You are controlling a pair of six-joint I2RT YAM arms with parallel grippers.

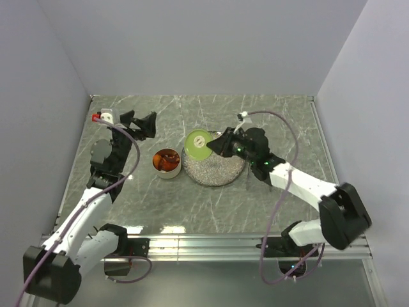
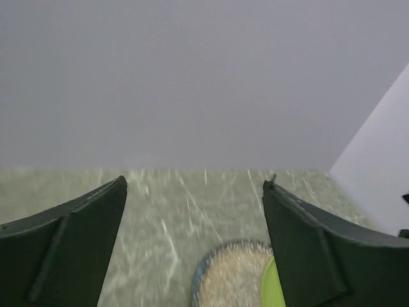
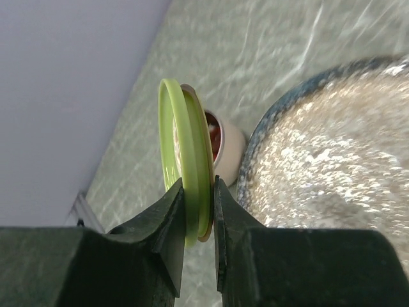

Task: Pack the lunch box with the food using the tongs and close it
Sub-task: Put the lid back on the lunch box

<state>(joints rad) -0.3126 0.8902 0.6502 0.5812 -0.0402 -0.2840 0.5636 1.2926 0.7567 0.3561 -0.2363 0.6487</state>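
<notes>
- Food [image 1: 167, 158] looks packed in the steel tin [image 1: 165, 174], so I reckon only closing is left. Can't spot the tongs.
- My right gripper [image 3: 198, 192] pinches the green lid [image 3: 182, 128] roughly flat by its edge, with the tin just beyond the fingertips.
- Left gripper [image 1: 142, 121] hangs raised, jaws wide, nothing between them.

This looks like a robot test cell in a lab. Plain pale grey panel walls [image 1: 192, 45] box in a grey-green marble-patterned tabletop [image 1: 281, 121] at nine, twelve and three o'clock. At six o'clock a ribbed aluminium mounting rail [image 1: 211, 243] carries two white-and-black robot arms [image 1: 83, 224] trailing loose purple cables [image 1: 280, 211].
</notes>
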